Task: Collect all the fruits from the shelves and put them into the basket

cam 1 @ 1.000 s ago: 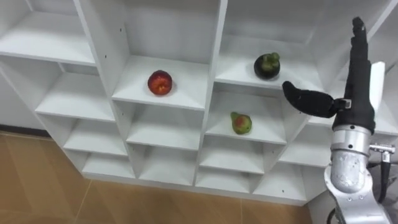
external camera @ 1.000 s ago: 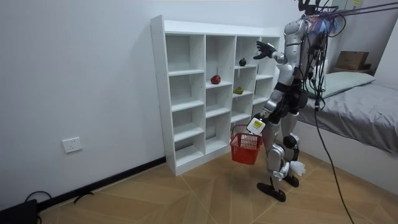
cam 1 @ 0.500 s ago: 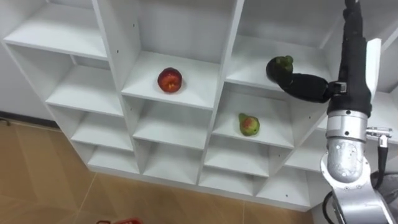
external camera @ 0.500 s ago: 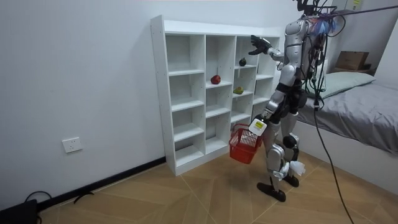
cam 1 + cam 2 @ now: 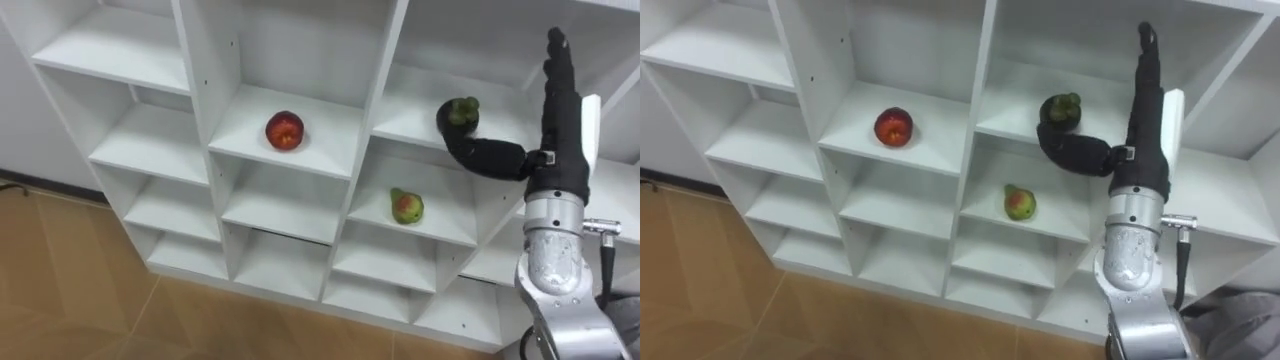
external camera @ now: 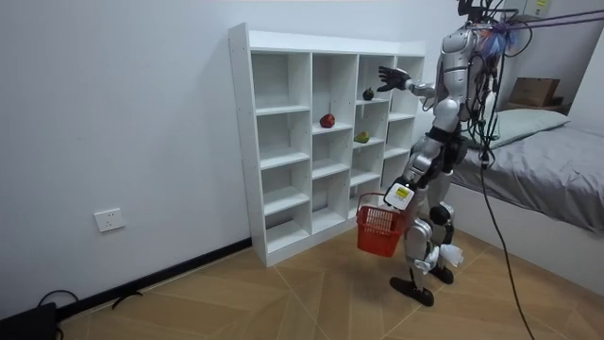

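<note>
While by right hand (image 5: 562, 150), mangosteen (image 5: 457, 113) stem-up

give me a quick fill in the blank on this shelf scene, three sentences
1. The right hand reaches toward the dark fruit, which sits directly ___ the pear.
2. The red apple sits one column to the dark fruit's ___.
3. The left hand carries a red ___.
Missing words: above; left; basket.

Eye views look down at the closet (image 5: 380, 90) (room view, farther, shares it).
</note>
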Controlling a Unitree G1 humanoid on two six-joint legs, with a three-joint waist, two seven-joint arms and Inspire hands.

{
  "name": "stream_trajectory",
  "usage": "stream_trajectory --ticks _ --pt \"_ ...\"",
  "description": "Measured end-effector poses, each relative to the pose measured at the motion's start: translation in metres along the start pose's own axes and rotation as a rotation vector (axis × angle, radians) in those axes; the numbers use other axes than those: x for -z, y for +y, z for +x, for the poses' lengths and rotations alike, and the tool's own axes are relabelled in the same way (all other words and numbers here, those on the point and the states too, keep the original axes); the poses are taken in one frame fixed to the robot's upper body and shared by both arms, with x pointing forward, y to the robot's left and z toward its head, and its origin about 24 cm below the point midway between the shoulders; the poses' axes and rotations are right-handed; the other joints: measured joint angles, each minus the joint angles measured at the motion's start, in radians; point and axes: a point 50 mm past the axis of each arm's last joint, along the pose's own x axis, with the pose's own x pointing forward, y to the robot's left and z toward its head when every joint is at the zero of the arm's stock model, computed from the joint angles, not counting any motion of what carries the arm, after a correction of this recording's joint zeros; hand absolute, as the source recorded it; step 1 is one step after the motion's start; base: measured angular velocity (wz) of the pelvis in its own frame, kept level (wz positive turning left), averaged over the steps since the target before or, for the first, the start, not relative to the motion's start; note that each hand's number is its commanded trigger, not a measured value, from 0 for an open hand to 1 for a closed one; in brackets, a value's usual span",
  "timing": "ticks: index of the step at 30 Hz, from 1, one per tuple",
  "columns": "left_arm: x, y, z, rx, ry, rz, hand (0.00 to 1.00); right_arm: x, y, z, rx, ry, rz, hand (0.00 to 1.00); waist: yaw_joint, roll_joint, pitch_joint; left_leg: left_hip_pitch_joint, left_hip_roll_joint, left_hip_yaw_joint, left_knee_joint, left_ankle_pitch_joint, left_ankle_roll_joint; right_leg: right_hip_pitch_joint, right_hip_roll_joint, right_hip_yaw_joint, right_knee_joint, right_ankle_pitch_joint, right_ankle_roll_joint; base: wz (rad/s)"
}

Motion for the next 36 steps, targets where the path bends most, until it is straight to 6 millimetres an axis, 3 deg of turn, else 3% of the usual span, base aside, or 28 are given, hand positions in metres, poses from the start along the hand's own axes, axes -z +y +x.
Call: stream_trajectory --ticks 6,10,16,29,36 --pt "0.006 0.002 -0.002 -0.004 0.011 -0.002 1.00 0.001 -0.003 0.005 0.001 0.020 0.044 0.00 -0.002 0.015 -0.0018 0.000 0.000 -0.004 0.001 0.001 0.000 0.004 0.000 -0.009 -0.001 0.000 0.000 0.03" --pt "0.005 0.003 -0.003 -0.002 -0.002 -0.004 1.00 0.004 -0.005 0.005 0.003 0.041 0.068 0.00 -0.003 0.008 -0.0025 0.001 -0.001 -0.015 0.002 0.001 -0.001 0.010 0.000 -0.019 -0.001 0.000 0.000 0.08" --pt "0.004 0.004 -0.004 -0.008 -0.012 -0.013 1.00 0.020 -0.007 0.003 0.000 0.128 0.103 0.00 -0.002 -0.010 0.0027 0.001 -0.003 -0.035 0.010 0.001 -0.001 0.022 0.000 -0.029 -0.003 0.000 0.000 0.09" --pt "0.007 0.008 -0.007 -0.012 -0.012 -0.016 1.00 0.025 -0.007 0.003 -0.021 0.165 0.158 0.00 0.002 -0.007 0.0025 -0.002 -0.005 -0.039 0.017 0.001 -0.001 0.024 -0.002 -0.030 -0.003 0.000 0.000 0.00" --pt "0.007 0.008 -0.007 -0.004 0.003 -0.016 1.00 0.036 -0.007 0.003 -0.018 0.225 0.125 0.00 0.005 -0.010 -0.0011 -0.012 -0.008 -0.055 0.028 0.001 0.000 0.025 -0.005 -0.054 -0.002 0.000 0.000 0.07"
